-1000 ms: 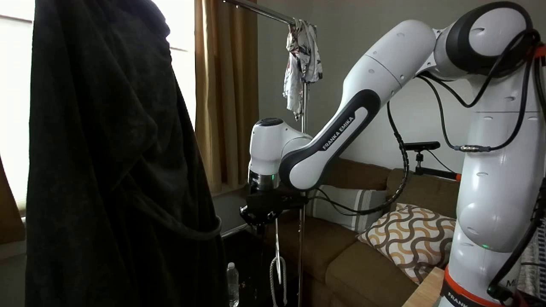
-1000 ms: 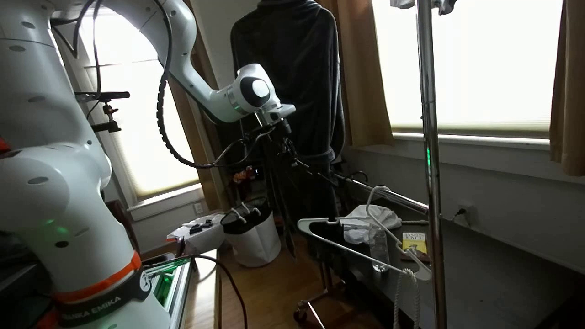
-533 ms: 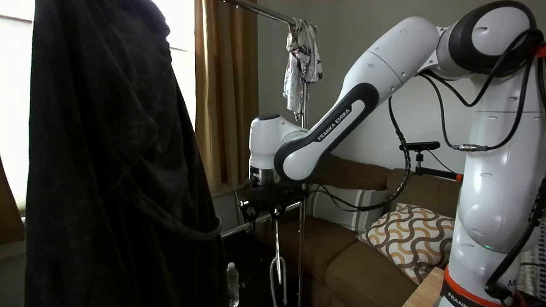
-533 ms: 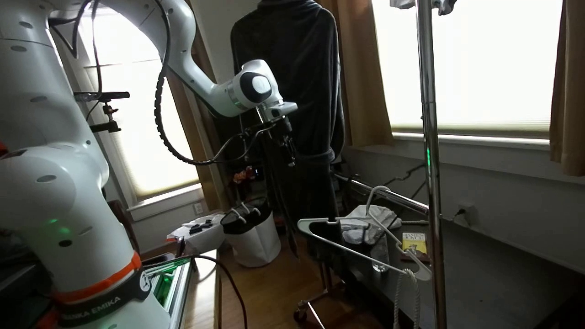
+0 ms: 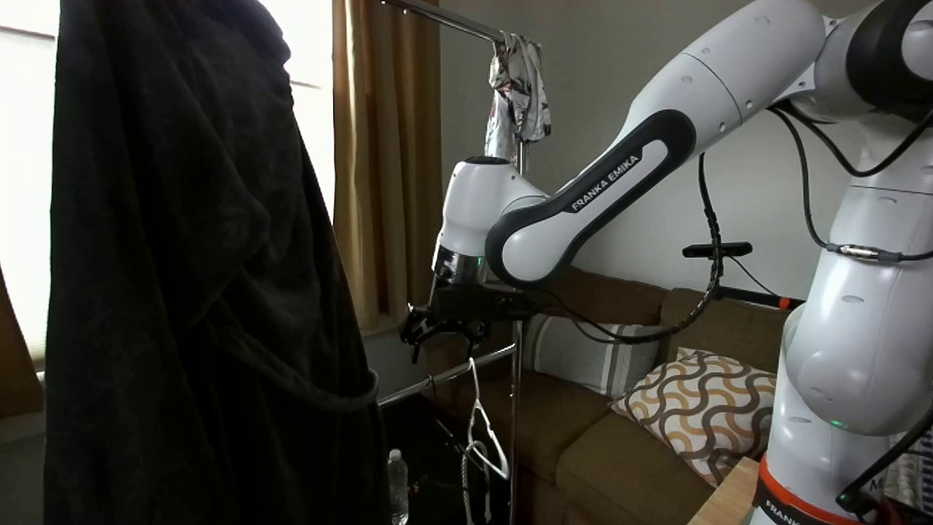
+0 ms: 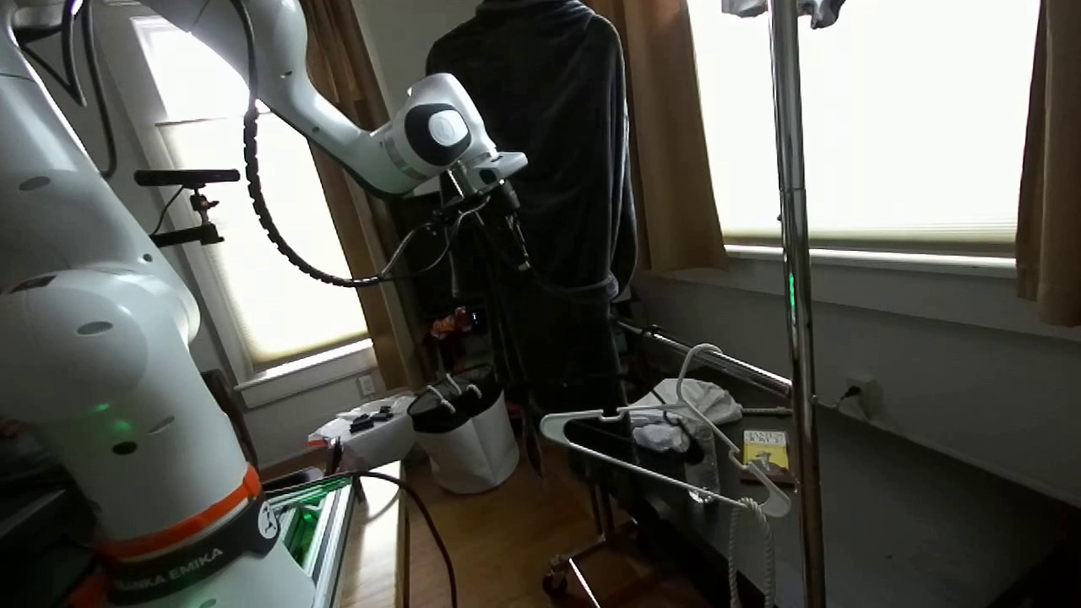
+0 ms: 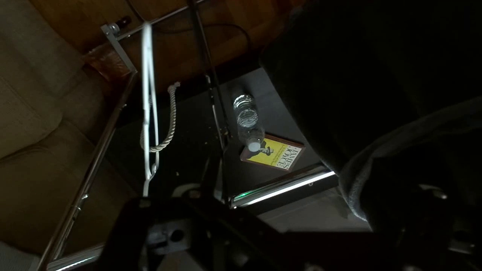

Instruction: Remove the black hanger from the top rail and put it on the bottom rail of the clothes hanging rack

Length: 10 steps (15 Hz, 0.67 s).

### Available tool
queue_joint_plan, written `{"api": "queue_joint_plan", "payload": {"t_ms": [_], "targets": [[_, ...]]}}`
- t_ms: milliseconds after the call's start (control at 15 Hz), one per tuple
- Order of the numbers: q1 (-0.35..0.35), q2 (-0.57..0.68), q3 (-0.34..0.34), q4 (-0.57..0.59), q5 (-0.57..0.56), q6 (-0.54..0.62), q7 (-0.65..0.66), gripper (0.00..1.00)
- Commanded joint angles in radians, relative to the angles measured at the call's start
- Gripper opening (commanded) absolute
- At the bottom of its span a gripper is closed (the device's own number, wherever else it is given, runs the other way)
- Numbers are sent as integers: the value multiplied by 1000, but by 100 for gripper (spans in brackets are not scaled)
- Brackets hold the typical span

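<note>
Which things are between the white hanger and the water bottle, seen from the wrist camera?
In the wrist view, part of the rope, then the black hanger, show between the white hanger and the bottle, with a dark surface behind.

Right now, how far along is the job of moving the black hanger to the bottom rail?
Done, it seems: the black hanger hangs from the chrome bottom rail. In hand: nothing; the Robotiq gripper is open above that rail, apart from the hanger. Left: likely only moving the Franka arm clear.
</note>
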Motion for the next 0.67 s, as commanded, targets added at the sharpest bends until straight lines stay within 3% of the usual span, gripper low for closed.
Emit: {"api": "queue_joint_plan", "payload": {"t_ms": [0, 600], "targets": [[-9, -3, 8, -2, 6, 0, -7, 100], [-10, -2, 8, -10, 5, 10, -7, 100]]}}
